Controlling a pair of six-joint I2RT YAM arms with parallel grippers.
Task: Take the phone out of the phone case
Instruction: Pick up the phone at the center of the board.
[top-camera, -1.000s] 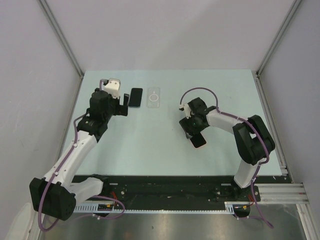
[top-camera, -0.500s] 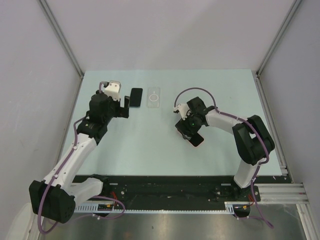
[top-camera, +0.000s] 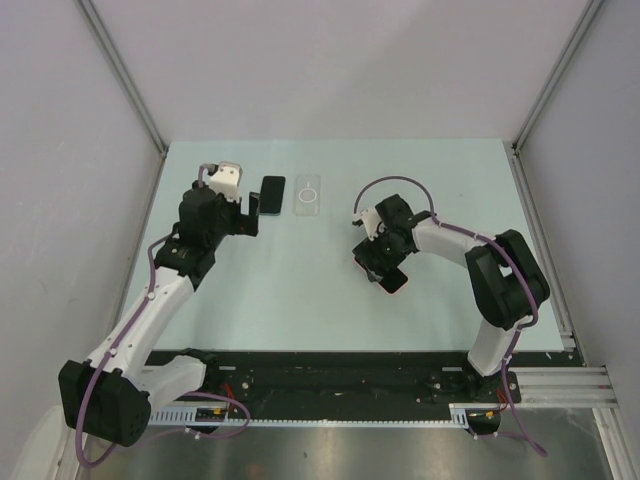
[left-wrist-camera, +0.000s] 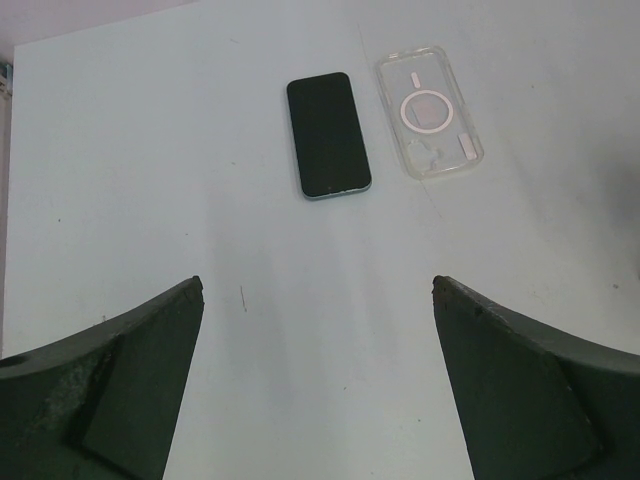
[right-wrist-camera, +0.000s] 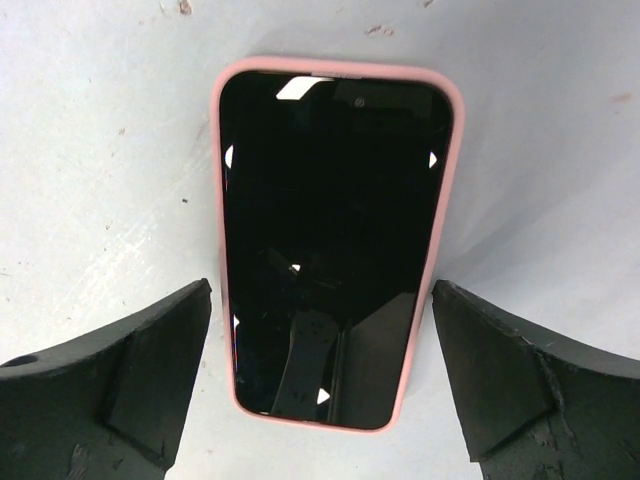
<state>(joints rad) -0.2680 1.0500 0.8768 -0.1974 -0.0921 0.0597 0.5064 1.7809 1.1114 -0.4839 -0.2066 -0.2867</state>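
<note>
Hovering over the phone (right-wrist-camera: 335, 240), which is lying face up inside its pink phone case (right-wrist-camera: 335, 67) on the tabletop (right-wrist-camera: 560, 150), the right end effector (right-wrist-camera: 320, 290) is gaping released, straddling the phone's long axis. The left end effector (left-wrist-camera: 318, 300), likewise released, is waiting well apart. Overhead, the right end effector is hiding most of the case.

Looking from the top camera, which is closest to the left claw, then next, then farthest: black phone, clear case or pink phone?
1. Black phone, right beside the left gripper.
2. Clear case, just past that phone.
3. Pink phone, far over on the right side.
</note>
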